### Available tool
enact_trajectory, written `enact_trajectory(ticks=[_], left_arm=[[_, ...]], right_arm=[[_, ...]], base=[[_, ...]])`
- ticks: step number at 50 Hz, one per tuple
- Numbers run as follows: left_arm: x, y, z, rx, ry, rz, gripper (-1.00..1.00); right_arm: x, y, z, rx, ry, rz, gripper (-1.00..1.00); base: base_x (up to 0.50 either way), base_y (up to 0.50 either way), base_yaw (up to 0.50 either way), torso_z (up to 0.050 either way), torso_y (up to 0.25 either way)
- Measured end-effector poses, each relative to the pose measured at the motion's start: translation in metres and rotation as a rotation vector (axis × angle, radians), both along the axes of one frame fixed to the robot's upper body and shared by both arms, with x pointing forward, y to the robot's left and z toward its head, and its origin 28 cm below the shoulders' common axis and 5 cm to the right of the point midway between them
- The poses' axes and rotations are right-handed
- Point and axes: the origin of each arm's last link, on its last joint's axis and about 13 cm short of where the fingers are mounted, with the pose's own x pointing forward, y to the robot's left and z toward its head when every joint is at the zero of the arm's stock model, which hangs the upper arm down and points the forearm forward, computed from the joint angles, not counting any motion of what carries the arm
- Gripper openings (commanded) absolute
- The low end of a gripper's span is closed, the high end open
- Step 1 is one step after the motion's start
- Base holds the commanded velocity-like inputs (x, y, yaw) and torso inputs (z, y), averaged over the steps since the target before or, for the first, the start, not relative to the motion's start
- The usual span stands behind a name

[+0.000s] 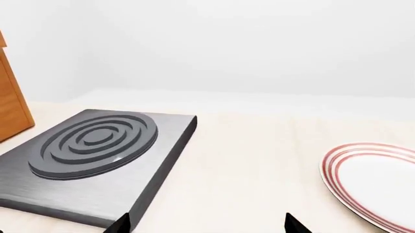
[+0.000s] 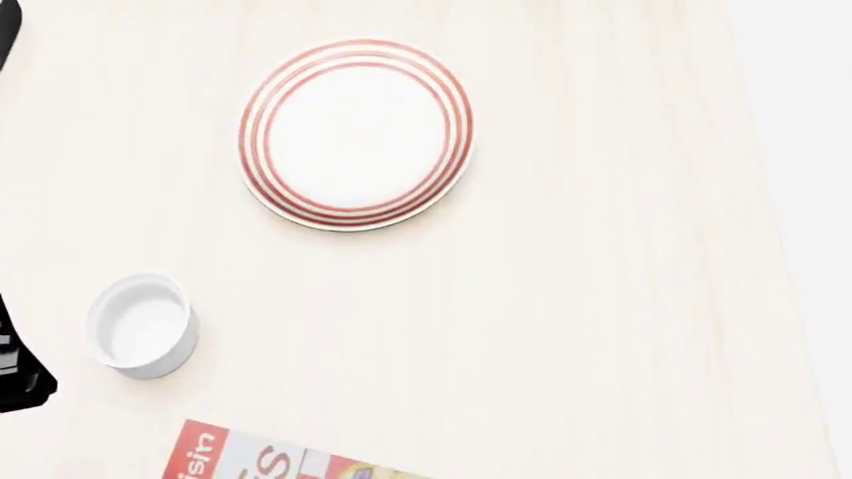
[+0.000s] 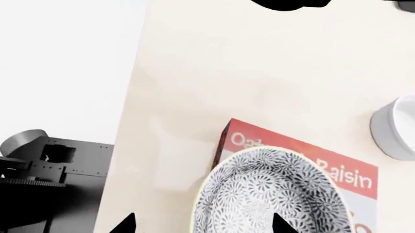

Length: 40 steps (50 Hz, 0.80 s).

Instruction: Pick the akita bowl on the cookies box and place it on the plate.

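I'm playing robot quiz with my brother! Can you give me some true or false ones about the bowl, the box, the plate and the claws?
1. The akita bowl sits on the cookies box. True.
2. The plate already has a bowl on it. False: the plate is bare.
3. The white cup stands on the plate. False: it stands on the table, apart from the plate.
4. The right claw is squeezing the bowl. False: its fingertips are spread apart over the bowl, gripping nothing.
5. The left claw is open and holds nothing. True.
6. A dark slab with round rings lies on the table near the plate. True.
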Motion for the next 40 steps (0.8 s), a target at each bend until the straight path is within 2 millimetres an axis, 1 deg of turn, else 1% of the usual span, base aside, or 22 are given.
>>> enact_trajectory(ticks=[23, 24, 40], left_arm=[[0.000, 0.000, -0.001, -0.003, 0.002, -0.001, 1.00], [0.000, 0.000, -0.001, -0.003, 0.002, -0.001, 1.00], [0.000, 0.000, -0.002, -0.002, 0.004, -0.006, 1.00]], right_arm=[[0.005, -0.004, -0.010, -0.065, 0.010, -0.018, 1.00], [0.005, -0.004, -0.010, -0.066, 0.009, -0.018, -1.00], [0.006, -0.005, -0.012, -0.063, -0.018, 0.000, -1.00]], base=[[0.00, 0.00, 0.00, 0.000, 0.000], [0.00, 0.00, 0.00, 0.000, 0.000], [0.00, 0.00, 0.00, 0.000, 0.000]])
